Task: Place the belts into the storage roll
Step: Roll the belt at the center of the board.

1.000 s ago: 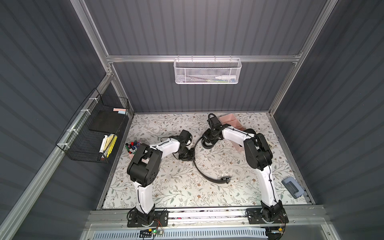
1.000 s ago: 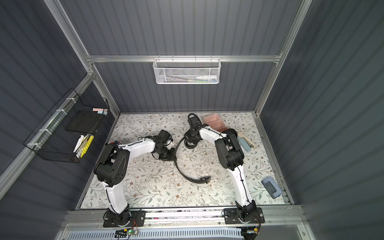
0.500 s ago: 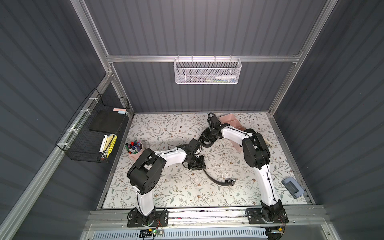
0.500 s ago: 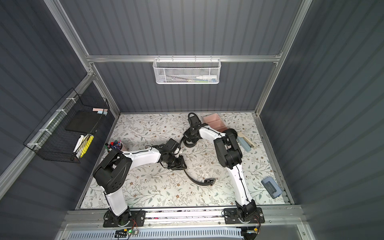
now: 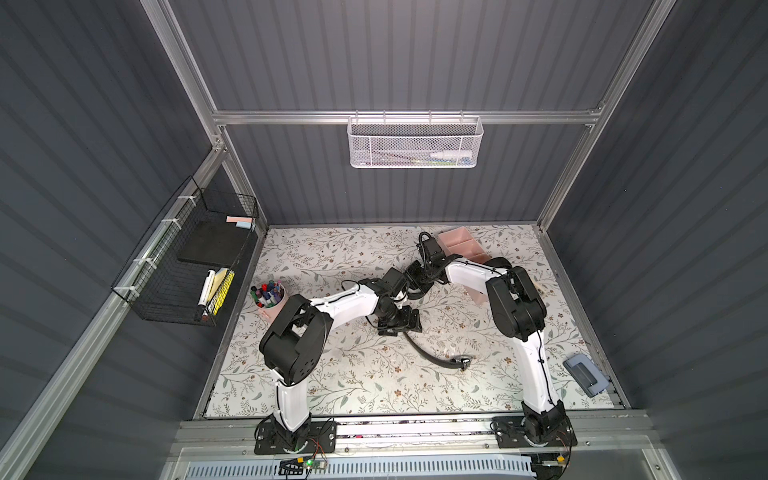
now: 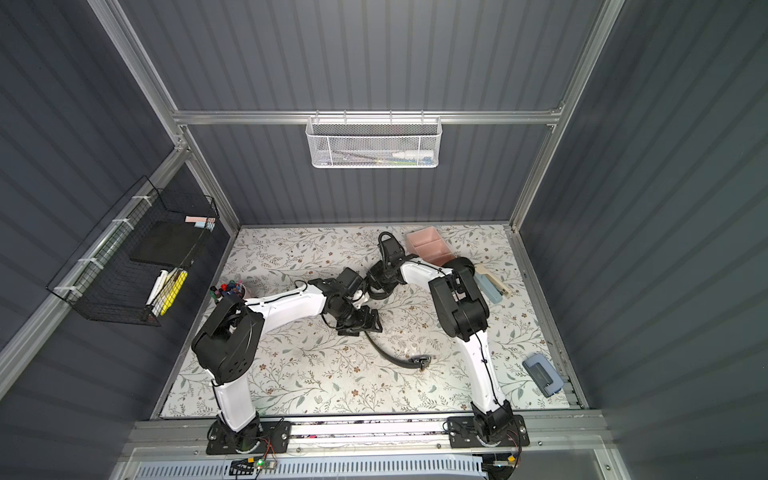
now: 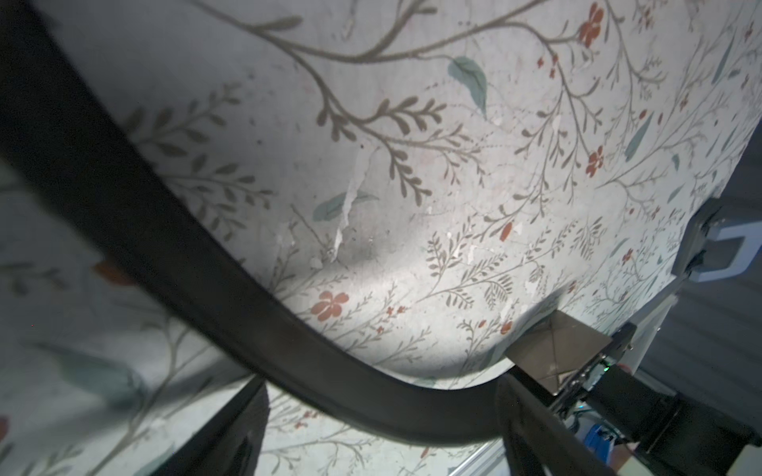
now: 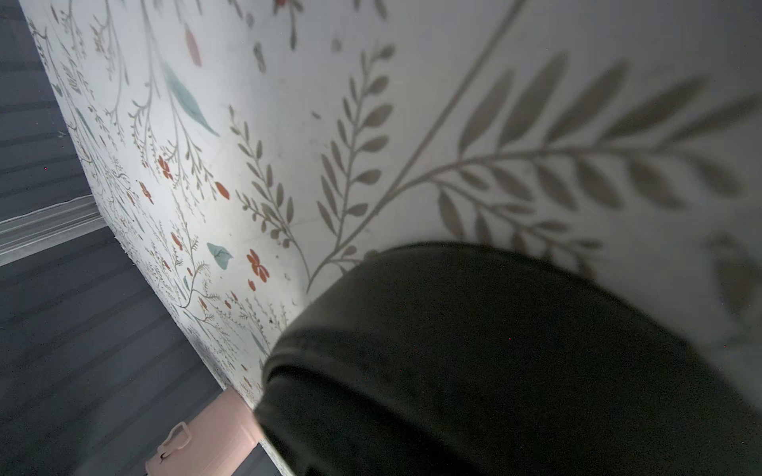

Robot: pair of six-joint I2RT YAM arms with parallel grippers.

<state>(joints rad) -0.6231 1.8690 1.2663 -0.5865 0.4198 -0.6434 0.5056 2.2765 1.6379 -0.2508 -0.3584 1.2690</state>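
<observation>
Left pincer (image 5: 400, 327) spread over belt (image 5: 428, 354); right pincer (image 5: 417, 279) pressed together, tips hidden; storage roll (image 5: 457, 243) partly behind arm.

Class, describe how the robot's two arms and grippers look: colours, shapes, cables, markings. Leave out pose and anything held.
The left arm and right arm match: smooth white shells joined by bulky rounded black joint housings, a thin black cable running along the white. The left gripper and right gripper are black and blocky. No markings are legible.
</observation>
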